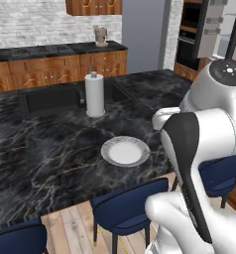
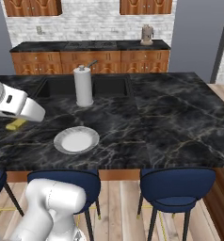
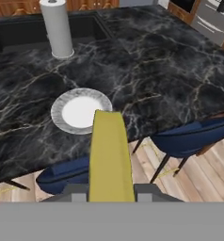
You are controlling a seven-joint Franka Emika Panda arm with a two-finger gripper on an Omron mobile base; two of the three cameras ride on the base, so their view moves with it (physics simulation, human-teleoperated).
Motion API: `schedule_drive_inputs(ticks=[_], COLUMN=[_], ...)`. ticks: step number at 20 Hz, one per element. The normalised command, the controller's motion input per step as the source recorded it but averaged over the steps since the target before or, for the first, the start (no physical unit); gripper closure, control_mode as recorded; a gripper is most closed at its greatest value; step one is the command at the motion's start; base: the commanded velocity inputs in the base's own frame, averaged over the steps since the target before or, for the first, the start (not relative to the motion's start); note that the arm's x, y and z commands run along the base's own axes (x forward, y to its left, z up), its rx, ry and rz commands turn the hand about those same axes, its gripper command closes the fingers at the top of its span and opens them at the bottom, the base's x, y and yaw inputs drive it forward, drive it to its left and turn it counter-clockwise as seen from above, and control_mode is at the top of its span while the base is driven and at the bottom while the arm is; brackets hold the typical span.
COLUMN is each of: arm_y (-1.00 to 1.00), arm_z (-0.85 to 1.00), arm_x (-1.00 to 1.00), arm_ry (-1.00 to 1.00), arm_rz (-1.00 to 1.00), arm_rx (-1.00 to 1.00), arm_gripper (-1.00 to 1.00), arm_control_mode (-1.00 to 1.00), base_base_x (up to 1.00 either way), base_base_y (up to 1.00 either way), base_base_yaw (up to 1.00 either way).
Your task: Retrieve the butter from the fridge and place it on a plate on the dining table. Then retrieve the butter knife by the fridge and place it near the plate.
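My gripper (image 3: 111,195) is squeezed tight on the butter (image 3: 110,157). The butter is a long yellow stick. It pokes straight out from between my two fingers, and its far end reaches over the near edge of the plate (image 3: 62,120) in my hand view. From the right base view I can see a bit of the yellow butter (image 2: 16,124) peeking out under my white hand.

The plate is round and white with a grey rim. It sits just ahead of my hand, a little to the left, on the dining table (image 3: 170,80). The table top is black with thin white lines.

Past the plate, farther from my hand, a paper towel roll (image 3: 56,26) stands up straight beside a dark sink (image 3: 20,33).

Below my hand are blue chairs (image 3: 194,136) pushed up to the table, and a wooden floor (image 3: 198,174).
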Motion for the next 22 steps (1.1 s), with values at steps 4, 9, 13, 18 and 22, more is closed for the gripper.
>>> schedule_drive_inputs(ticks=[4,9,13,18,22], arm_y=[0.0,-0.14,-0.31,-0.35,-0.17], arm_z=[-0.08,-0.35,-0.48,-0.67,-0.43], arm_x=[0.56,0.71,0.32,0.23,0.46], arm_ry=[0.0,0.03,0.03,-0.01,0.03], arm_rz=[0.0,0.1,0.1,0.24,0.48], arm_rx=[0.05,0.06,-0.02,0.0,-0.08], arm_gripper=[1.0,1.0,1.0,1.0,1.0], arm_control_mode=[-1.0,-1.0,-1.0,-1.0,-1.0], base_base_x=[0.0,0.0,0.0,0.0,0.0], base_base_y=[0.0,0.0,0.0,0.0,0.0], base_base_yaw=[0.0,0.0,0.0,0.0,0.0])
